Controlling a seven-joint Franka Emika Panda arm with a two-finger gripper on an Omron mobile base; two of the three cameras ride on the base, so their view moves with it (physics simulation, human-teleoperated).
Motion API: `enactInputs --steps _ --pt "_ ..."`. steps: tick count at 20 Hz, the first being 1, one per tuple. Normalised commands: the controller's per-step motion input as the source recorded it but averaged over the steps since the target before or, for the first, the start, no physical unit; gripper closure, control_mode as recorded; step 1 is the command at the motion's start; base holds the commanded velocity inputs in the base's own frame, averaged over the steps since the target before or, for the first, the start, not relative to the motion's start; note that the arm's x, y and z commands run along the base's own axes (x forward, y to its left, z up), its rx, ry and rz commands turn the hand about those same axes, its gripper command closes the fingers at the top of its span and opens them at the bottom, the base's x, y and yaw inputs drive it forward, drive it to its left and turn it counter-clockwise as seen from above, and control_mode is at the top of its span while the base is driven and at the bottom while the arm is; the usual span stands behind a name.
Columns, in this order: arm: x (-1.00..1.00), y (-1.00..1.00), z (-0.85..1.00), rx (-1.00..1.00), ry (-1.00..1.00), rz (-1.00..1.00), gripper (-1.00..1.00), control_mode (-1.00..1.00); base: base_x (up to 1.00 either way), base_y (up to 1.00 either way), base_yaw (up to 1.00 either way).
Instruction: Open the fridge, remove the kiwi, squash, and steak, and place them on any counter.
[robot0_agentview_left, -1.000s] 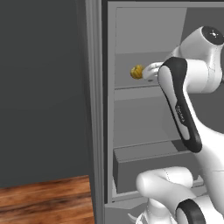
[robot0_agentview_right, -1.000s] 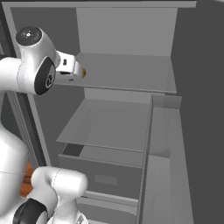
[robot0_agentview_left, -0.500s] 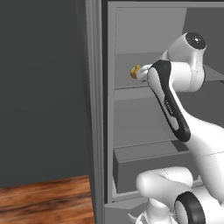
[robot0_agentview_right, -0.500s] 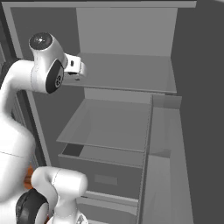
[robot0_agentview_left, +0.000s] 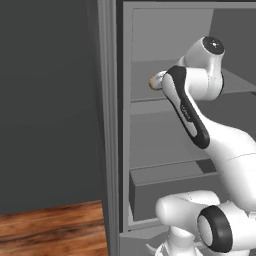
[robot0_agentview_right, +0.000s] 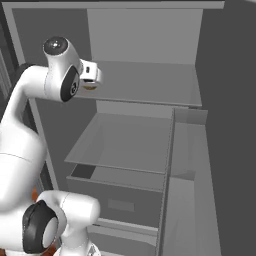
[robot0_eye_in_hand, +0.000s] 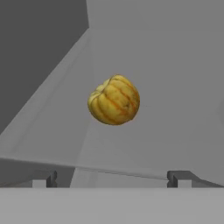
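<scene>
The fridge (robot0_agentview_left: 170, 30) stands open, its grey shelves bare apart from one item. The squash (robot0_eye_in_hand: 114, 99), a ribbed yellow-orange lump, rests on the upper shelf (robot0_agentview_right: 150, 82). My gripper (robot0_eye_in_hand: 113, 178) is open and points straight at the squash, which lies a little beyond the fingertips (robot0_eye_in_hand: 175, 177) and untouched. From the base views the hand (robot0_agentview_right: 91, 74) hovers at the shelf's front left, and just a sliver of the squash (robot0_agentview_left: 151, 84) peeks past it. The kiwi, the steak and the counter are out of view.
A lower shelf (robot0_agentview_right: 125, 142) and a drawer (robot0_agentview_right: 120, 202) sit beneath the hand. The opened door with its bins (robot0_agentview_right: 190, 165) stands to the right. A dark wall (robot0_agentview_left: 50, 100) and wood floor (robot0_agentview_left: 50, 225) lie to the left of the fridge.
The arm has reached forward and carried the hand in over the upper shelf toward the squash, which it now mostly covers in the left base view. The jaws stayed open.
</scene>
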Motion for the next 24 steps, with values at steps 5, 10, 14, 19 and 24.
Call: enactInputs --steps 5,10,14,19,24 --pt "0.24 0.05 -0.11 0.0 0.0 0.0 -1.0 -1.0 0.0 0.0 0.0" --pt "0.32 0.07 -0.09 0.0 0.0 0.0 -1.0 -1.0 0.0 0.0 0.0" --pt "0.32 0.0 -0.05 0.0 0.0 0.0 -1.0 -1.0 0.0 0.0 0.0" --pt "0.31 0.0 -0.09 0.0 0.0 0.0 -1.0 -1.0 0.0 0.0 0.0" --pt "0.34 0.0 -0.15 0.0 0.0 0.0 -1.0 -1.0 0.0 0.0 0.0"
